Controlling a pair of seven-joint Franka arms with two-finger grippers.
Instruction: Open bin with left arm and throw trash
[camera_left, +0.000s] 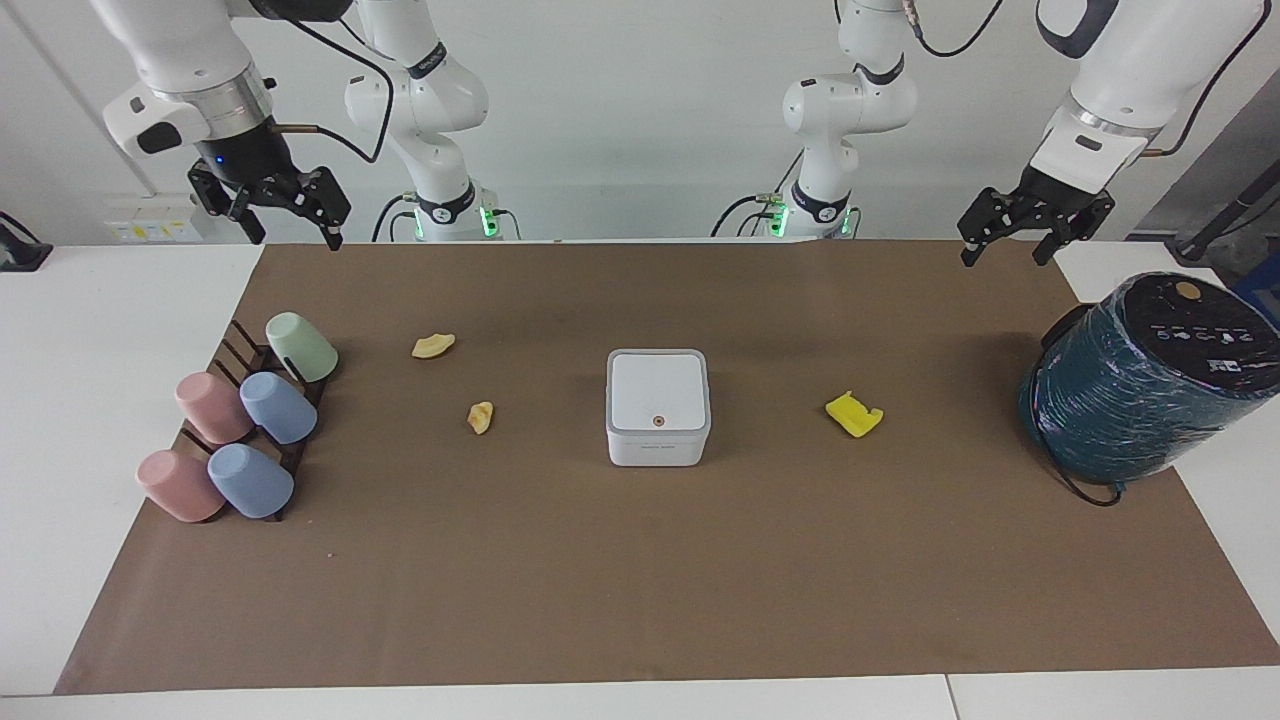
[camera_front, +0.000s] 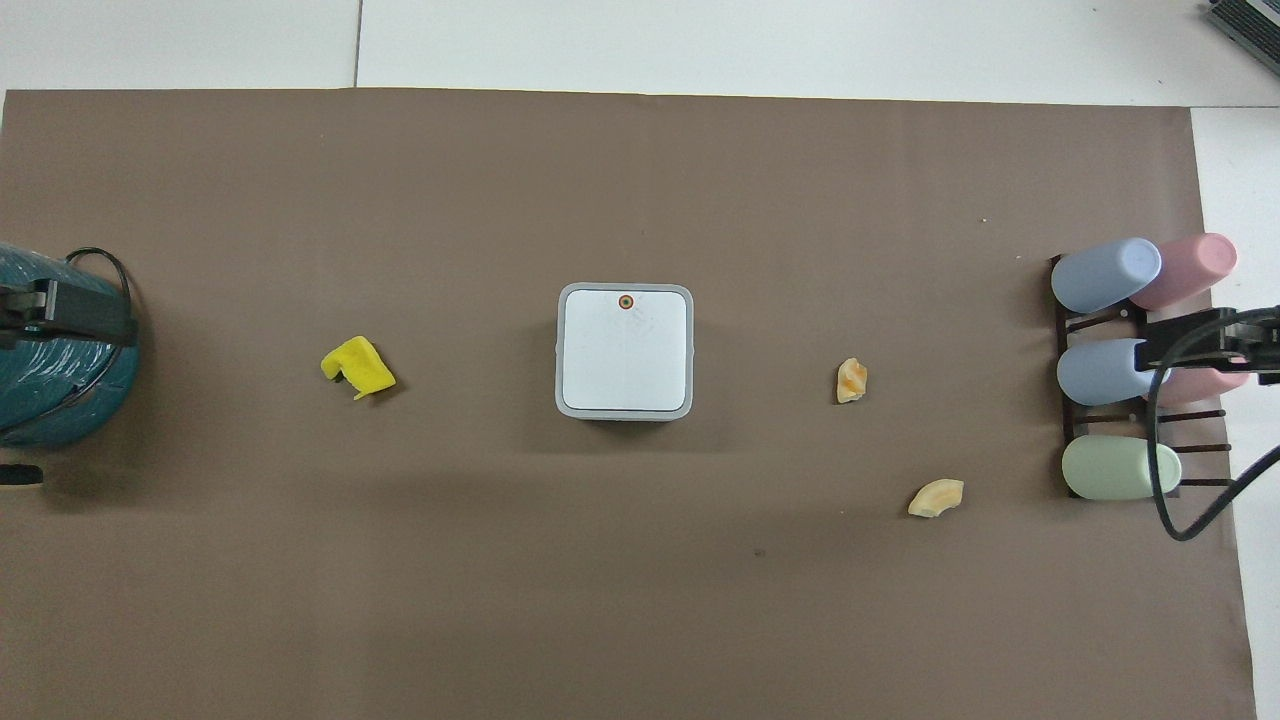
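A brown mat (camera_left: 640, 580) covers most of the white table (camera_left: 90, 330); on it, at the left arm's end, a big dark teal cylinder (camera_left: 1140, 385) stands partly off the mat's edge, with a black cable at its foot. At the right arm's end a dark rack (camera_left: 245, 355) carries five pastel cups (camera_left: 278, 407) standing upside down, two pink, two blue and one green, the green nearest the robots. The bin (camera_left: 658, 407) sits at the middle of the mat, white and square with rounded corners; its grey-edged lid (camera_front: 625, 348) is down flat, the small orange dot (camera_left: 658, 421) on the edge farther from the robots. The trash lies loose on the mat in three pieces, none touching the bin: the yellow piece (camera_left: 854, 415) between the bin and the cylinder; one tan lump (camera_left: 481, 417) between the bin and the cups; another tan lump (camera_left: 433, 346) nearer to the robots than the first. The left gripper (camera_left: 1006, 250) hangs in the air over the mat's edge by the cylinder, fingers spread and holding nothing; the right gripper (camera_left: 290, 225) hangs over the mat's corner above the rack, fingers likewise apart and bare; both arms wait.
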